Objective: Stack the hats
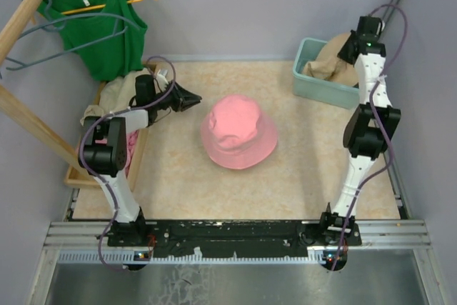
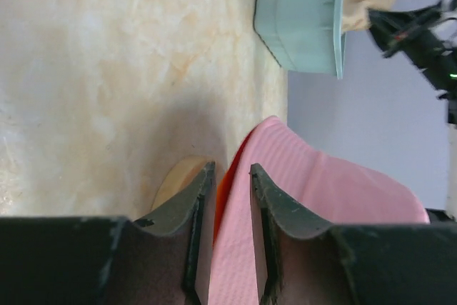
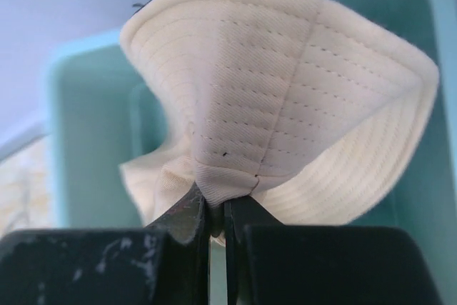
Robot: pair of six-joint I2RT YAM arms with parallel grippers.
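Right gripper [image 3: 216,208] was clamped tight on the brim of the beige hat [image 3: 285,91] at the teal bin [image 1: 321,85]; pickup looked underway. Next, carrying it onto the pink hat [image 1: 239,130], left of the bin.

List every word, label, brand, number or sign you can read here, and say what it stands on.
No text can be read in any view.
On the green tank top, a small white neck tag: too small to read.
On the beige hat in the right gripper: only stitching, no logo showing.
On the pink hat: none.
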